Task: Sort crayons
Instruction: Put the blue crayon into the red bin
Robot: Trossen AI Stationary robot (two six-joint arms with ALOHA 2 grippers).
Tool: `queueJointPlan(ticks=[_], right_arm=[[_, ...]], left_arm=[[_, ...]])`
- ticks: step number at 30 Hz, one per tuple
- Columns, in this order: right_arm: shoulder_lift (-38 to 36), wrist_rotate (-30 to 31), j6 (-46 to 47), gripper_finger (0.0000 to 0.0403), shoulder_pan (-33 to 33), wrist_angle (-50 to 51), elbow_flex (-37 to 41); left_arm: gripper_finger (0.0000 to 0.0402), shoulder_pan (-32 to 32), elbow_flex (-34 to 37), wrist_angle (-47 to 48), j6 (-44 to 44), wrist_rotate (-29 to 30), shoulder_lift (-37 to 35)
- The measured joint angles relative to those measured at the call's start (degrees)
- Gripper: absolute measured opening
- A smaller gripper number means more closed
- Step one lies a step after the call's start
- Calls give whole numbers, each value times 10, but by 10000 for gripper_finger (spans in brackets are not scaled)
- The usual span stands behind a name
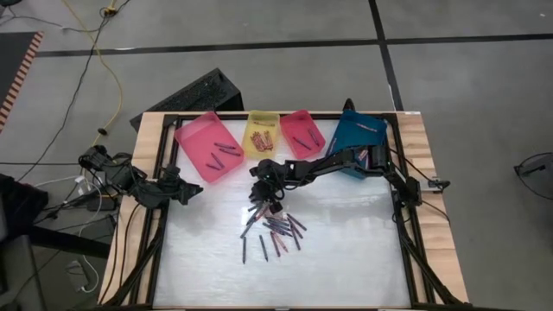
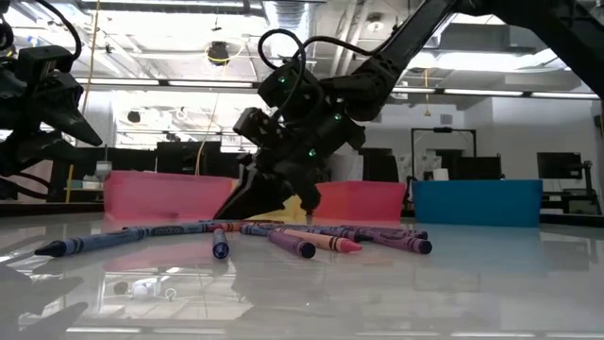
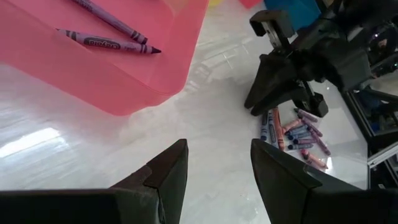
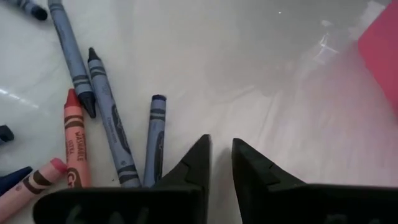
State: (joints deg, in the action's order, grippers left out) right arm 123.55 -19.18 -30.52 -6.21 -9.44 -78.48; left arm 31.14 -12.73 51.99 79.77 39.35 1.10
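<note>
Dark-blue and purple crayons (image 2: 283, 238) lie heaped at centre frame on the bench (image 2: 491, 283), nearest the low camera. Right claw (image 4: 221, 158), fingers nearly together and empty, sits at the heap's upper edge just beside a blue crayon (image 4: 154, 140). Risk: closing here may catch two sticks or scatter neighbours. Left claw (image 3: 217, 165), fingers apart, waits near the pink tray (image 1: 207, 145), upper left.

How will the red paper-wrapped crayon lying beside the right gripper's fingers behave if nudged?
The red paper-wrapped crayon looks round and thin, so it would probably roll on the glossy white tabletop. It seems stiff and light, though likely to snap if squeezed. The right gripper, fingers nearly closed, sits beside it.
</note>
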Motion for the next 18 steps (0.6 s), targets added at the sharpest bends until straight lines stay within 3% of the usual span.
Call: queueJointPlan(ticks=[10, 18], right_arm=[[-56, -5, 46, 71, 11, 8, -14], [-40, -41, -8, 71, 23, 118, -11]], left_arm=[[165, 0, 0, -1, 0, -1, 0], [165, 0, 0, -1, 0, -1, 0]])
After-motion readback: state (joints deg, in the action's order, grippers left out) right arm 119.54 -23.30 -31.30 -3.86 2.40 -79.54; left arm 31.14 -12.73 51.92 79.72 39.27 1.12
